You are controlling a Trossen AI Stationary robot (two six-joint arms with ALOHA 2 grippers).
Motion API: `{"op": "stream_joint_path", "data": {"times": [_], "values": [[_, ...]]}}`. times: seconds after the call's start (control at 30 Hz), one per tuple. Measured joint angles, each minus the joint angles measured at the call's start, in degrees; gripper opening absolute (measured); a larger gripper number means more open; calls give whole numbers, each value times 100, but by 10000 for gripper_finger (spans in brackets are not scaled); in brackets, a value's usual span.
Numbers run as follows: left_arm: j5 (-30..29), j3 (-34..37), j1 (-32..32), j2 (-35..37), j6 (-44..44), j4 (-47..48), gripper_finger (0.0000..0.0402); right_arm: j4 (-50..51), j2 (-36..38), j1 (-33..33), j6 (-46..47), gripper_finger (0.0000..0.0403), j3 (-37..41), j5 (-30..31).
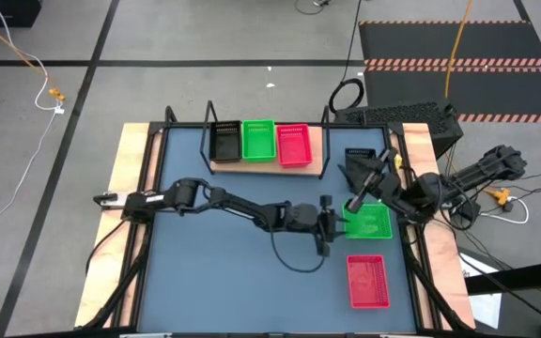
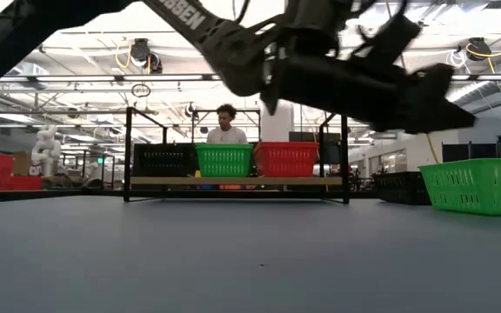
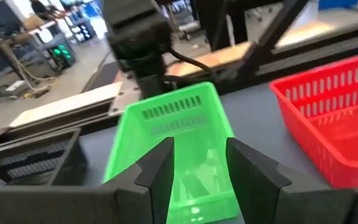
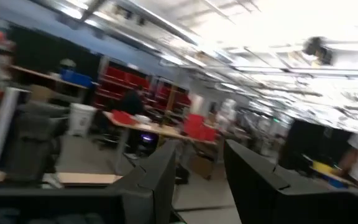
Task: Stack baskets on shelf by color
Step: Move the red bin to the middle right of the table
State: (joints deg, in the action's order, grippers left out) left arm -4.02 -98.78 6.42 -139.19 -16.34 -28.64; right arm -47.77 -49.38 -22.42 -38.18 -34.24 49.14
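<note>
Two dark jointed arms, black cables, white lettering, angular black claws.

You can see part of the near rim of the bright green perforated plastic basket (image 3: 178, 155) in the left wrist view; the left gripper (image 3: 199, 167) fingers cover the rest. The red perforated basket (image 3: 337, 118) beside it is cut off by that picture's edge. The right wrist view is blurred throughout, showing you no basket.

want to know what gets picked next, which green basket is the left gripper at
The green basket on the table's right side, below the left gripper; the other green basket sits mid-shelf between black and red.
</note>
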Motion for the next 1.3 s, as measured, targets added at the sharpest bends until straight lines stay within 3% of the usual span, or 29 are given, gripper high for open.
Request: {"op": "stream_joint_path", "data": {"times": [0.23,0.6,0.77,1.17,1.3], "values": [[127,-960,112,-435,-193,1229,147,-7,65,-234,-52,130,0,184],[250,-992,119,-418,-1546,2054,147,-20,65,-321,-159,130,0,184],[-104,-990,181,-216,-2092,2417,147,-21,64,-319,-185,130,0,184],[-603,-992,152,223,-2047,2391,147,-39,63,-319,-305,130,0,185],[-437,-992,-106,234,-1323,2336,147,-37,63,-319,-305,130,0,184]]}}
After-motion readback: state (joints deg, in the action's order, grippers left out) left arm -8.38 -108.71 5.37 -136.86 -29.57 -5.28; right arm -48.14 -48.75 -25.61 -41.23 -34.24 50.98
